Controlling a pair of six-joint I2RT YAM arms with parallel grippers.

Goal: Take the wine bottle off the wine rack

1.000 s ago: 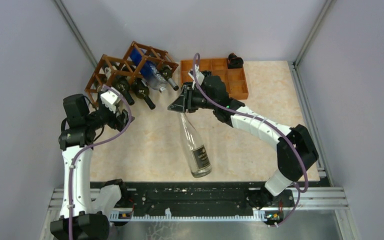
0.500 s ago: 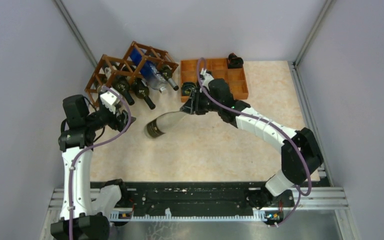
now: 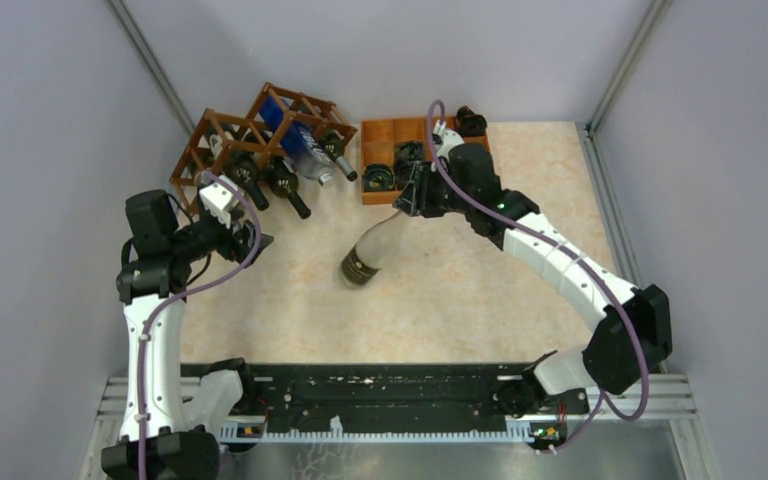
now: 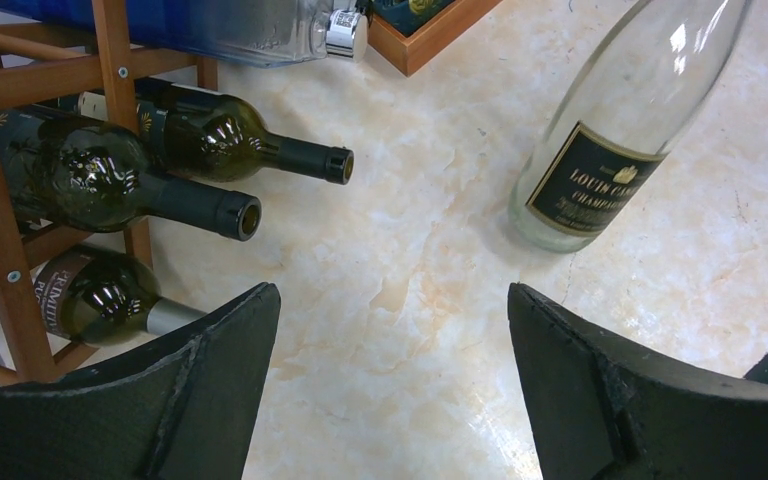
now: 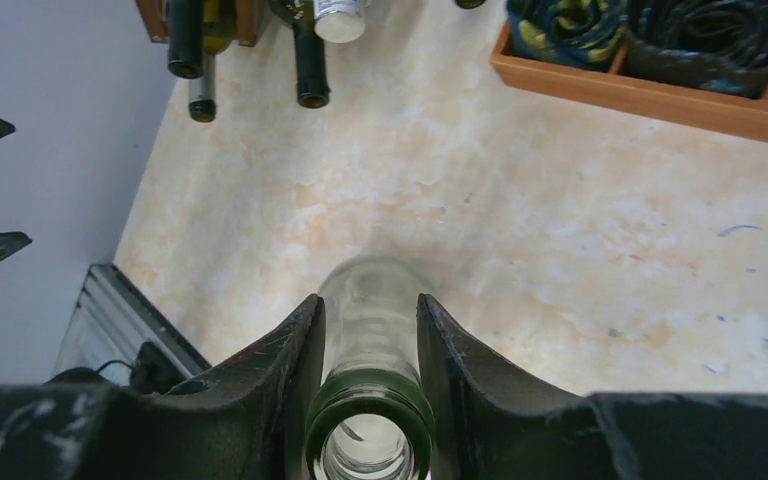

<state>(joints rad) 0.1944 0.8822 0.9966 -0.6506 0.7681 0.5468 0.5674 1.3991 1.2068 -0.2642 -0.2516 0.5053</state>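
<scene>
My right gripper (image 3: pixel 410 203) is shut on the neck of a clear wine bottle (image 3: pixel 368 258) with a black label. The bottle tilts down to the left, its base low at the tabletop. In the right wrist view the green-rimmed mouth of the bottle (image 5: pixel 370 290) sits between the pads of the right gripper (image 5: pixel 368 300). The reddish-brown wine rack (image 3: pixel 222 135) stands at the back left and still holds several dark bottles (image 3: pixel 285 185). My left gripper (image 3: pixel 247 238) hangs open just in front of the rack, holding nothing. Its wrist view shows the left gripper (image 4: pixel 392 292) over bare table, the clear bottle (image 4: pixel 610 150) ahead on the right.
An orange-brown compartment tray (image 3: pixel 480 172) with dark rolled items lies behind the right gripper. A clear bottle with a blue label (image 3: pixel 305 152) rests in the rack, necks pointing out over the table. Grey walls close in the left, back and right sides.
The right gripper has carried the bottle's neck right and back toward the tray. The bottle's body swung from pointing at the near edge round to the left. The left arm stayed put.
</scene>
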